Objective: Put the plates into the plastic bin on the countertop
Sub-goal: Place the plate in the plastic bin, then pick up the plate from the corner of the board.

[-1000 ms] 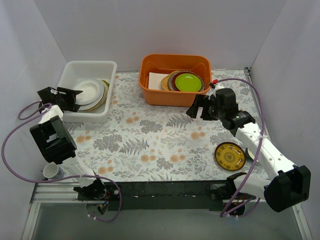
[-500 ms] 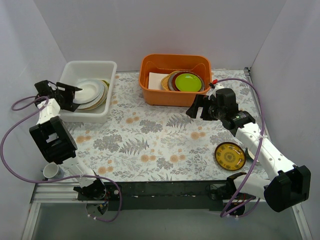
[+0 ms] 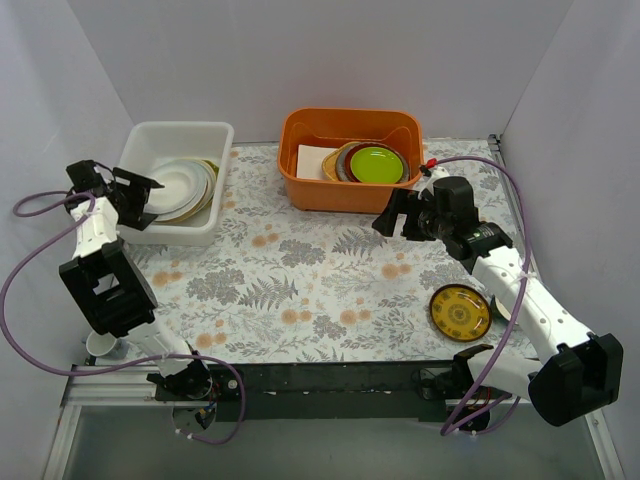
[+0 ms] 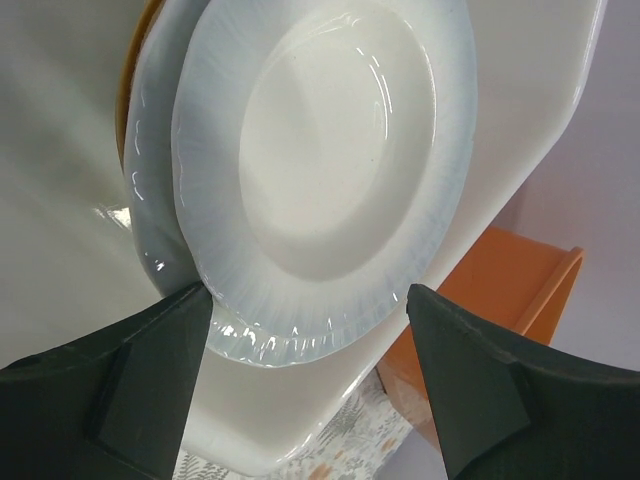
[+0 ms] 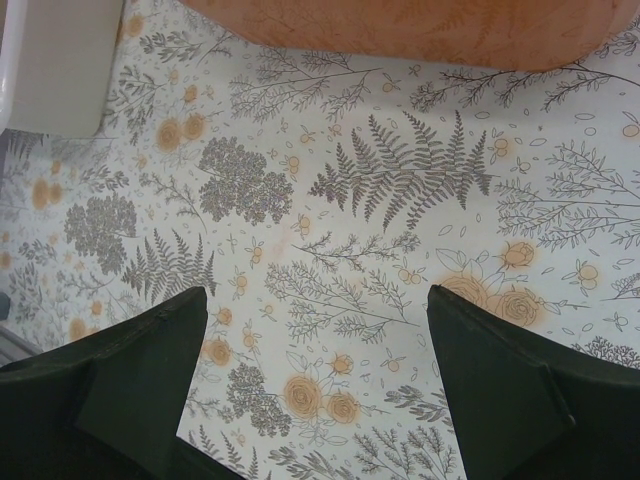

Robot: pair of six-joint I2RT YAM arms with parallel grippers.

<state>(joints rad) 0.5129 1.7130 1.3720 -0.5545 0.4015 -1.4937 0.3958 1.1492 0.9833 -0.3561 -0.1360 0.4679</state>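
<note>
White plates (image 3: 175, 183) stacked in plastic bin (image 3: 178, 128); dark gold plate (image 3: 460, 312) on countertop (image 3: 320, 270); lime-green plate (image 3: 377, 163) in orange tub (image 3: 345, 195).

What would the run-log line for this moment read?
left claw: open at white plate in plastic bin | right claw: open, empty, above countertop | brown-gold plate: on countertop, outside bin

3 views: 1 overhead, 2 wrist-mounted.
The countertop (image 3: 320, 270) is seen from above and behind, and nearer from the right wrist; the white bin (image 4: 520, 120) is filmed close up from the left; the orange tub (image 5: 400, 25) is shared by all 3.
</note>
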